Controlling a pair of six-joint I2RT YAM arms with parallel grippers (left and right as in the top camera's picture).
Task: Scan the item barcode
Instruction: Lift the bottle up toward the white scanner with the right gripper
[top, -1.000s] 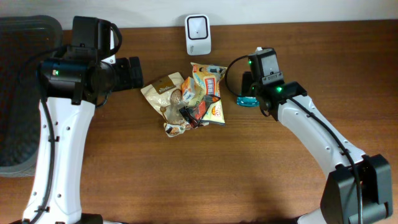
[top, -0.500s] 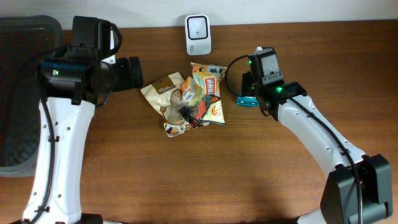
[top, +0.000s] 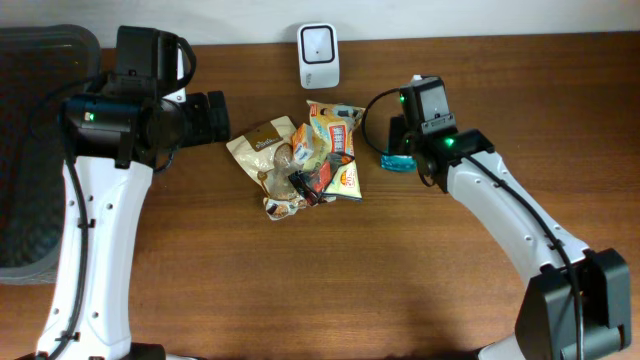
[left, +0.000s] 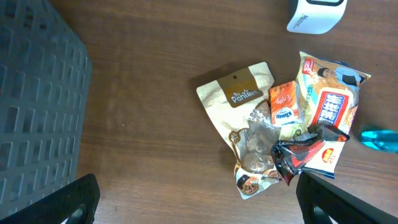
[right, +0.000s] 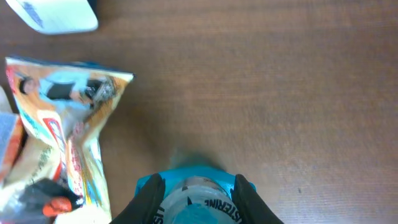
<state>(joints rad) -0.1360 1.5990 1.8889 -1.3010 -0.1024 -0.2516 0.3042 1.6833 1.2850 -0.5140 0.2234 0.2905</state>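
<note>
The right pincer (right: 198, 186) clasped a blue bottle (right: 196, 202) standing on the table (right: 298, 93), one finger (right: 151, 196) pressed to each side of it. The white scanner (right: 56, 14) stood ahead of the pincer and off to its left, and a heap of snack packets (right: 59, 143) lay just beside it on the same side. The left pincer (left: 199, 205) hung released, jaws wide, to the left of those packets and holding nothing. No barcode showed on the bottle. The grip looked best held firm and centred, since a rounded bottle could twist or slip. A straight lift seemed wise before swinging left, clear of the nearest packet, then turning the bottle until its code faced the scanner.
</note>
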